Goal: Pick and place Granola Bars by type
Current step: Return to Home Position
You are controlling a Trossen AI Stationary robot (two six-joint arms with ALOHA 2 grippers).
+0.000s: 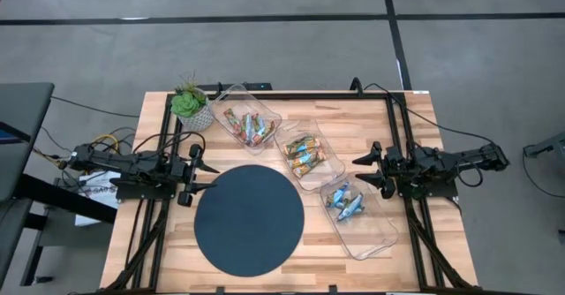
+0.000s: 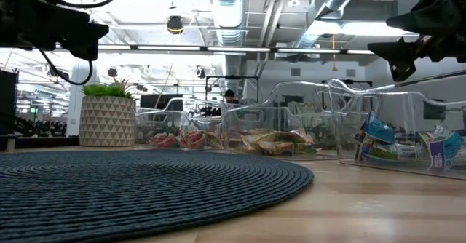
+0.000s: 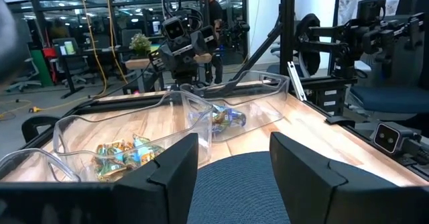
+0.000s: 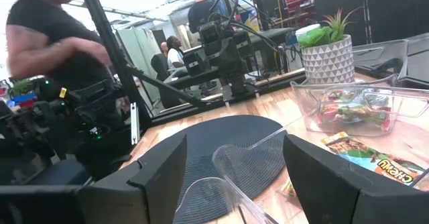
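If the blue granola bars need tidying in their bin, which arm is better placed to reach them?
Right. The right gripper hangs just beside that clear bin, jaws open; the left gripper is across the round dark mat, farther from the blue granola bars.

High camera straight down on table (image 1: 322, 264), low one level at mat (image 2: 145, 185) edge, wrist cameras facing across that mat.

My left arm (image 1: 132, 164) and right arm (image 1: 446, 162) are matte black, built of blocky jointed segments, with thin black cables (image 1: 164, 136) looping over them. My left hand (image 1: 210, 177) and right hand (image 1: 357, 172) each carry two broad, angular, dark fingers (image 3: 305, 174) with flat faces.
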